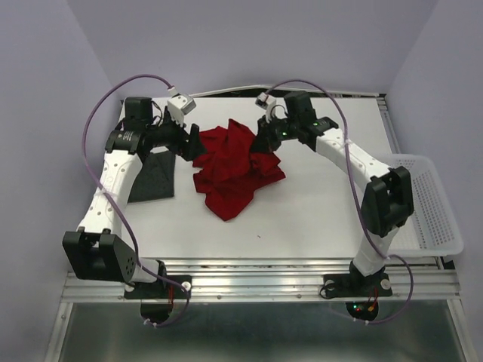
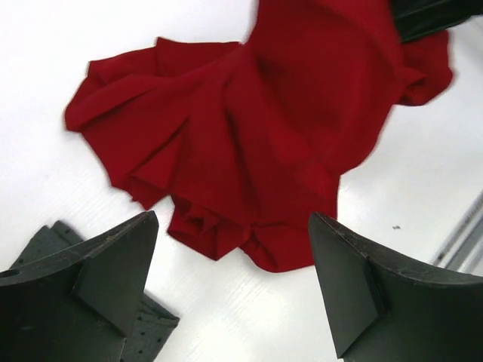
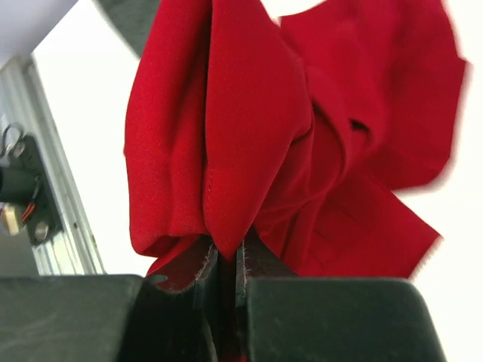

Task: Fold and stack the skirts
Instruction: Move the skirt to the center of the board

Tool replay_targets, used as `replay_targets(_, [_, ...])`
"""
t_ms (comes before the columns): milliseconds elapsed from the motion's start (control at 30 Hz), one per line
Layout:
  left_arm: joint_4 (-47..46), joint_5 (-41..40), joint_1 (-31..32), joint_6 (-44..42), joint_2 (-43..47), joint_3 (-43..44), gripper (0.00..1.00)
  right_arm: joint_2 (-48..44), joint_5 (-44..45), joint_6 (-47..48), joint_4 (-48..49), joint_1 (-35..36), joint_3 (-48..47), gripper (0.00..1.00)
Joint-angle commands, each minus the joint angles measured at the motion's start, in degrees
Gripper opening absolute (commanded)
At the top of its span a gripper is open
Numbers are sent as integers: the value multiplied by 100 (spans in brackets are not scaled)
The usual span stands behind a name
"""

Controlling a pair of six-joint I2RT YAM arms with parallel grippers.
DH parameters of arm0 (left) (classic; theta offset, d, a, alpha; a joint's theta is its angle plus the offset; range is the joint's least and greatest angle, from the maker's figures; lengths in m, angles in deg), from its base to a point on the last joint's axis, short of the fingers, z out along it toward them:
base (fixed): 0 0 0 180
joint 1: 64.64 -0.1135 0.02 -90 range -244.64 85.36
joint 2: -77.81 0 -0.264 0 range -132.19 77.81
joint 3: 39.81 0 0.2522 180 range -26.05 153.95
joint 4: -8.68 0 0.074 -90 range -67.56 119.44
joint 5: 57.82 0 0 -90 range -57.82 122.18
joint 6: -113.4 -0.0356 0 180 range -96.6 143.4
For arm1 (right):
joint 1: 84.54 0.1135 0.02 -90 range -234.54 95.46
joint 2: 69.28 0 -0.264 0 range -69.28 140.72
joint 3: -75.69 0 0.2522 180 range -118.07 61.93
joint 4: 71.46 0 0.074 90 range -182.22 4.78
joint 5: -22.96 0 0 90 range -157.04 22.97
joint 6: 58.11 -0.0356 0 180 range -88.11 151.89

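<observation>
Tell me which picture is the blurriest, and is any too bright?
Right wrist view: blurriest, the red skirt smears at its far right edge, crisp only by the right gripper pinching it. Left wrist view: the table glares plain white. Top view: sharp and evenly lit.

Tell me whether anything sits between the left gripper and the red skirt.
Nothing visible does. The open left gripper directly faces the hem of the red skirt. The grey skirt lies off to its side, not between them. The right gripper is shut on the red skirt's other side.
</observation>
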Motion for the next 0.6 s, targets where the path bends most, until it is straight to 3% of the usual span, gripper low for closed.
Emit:
replay_targets(0, [-227,996,8,-584,667,-400,93,853,-437,264,-274,723,-741,23])
replay_targets(33, [-254,1022,8,-707,747,-489,93,1023,-507,177,-292,820,-813,38])
replay_targets(167, [-79,917,8,-1699,1177,-876,94,1902,-631,-384,-432,1137,-1602,65])
replay_targets(300, [254,698,8,-2402,1449,-1043,96,1940,-360,-326,-653,1015,-2044,83])
replay_targets(400, [440,356,148,-3000,1591,-1210,97,1456,-341,-439,-627,499,-1781,86])
replay_targets(567, [1080,-724,1420,-3966,1320,-1298,97,814,-798,-440,-626,-637,-1236,86])
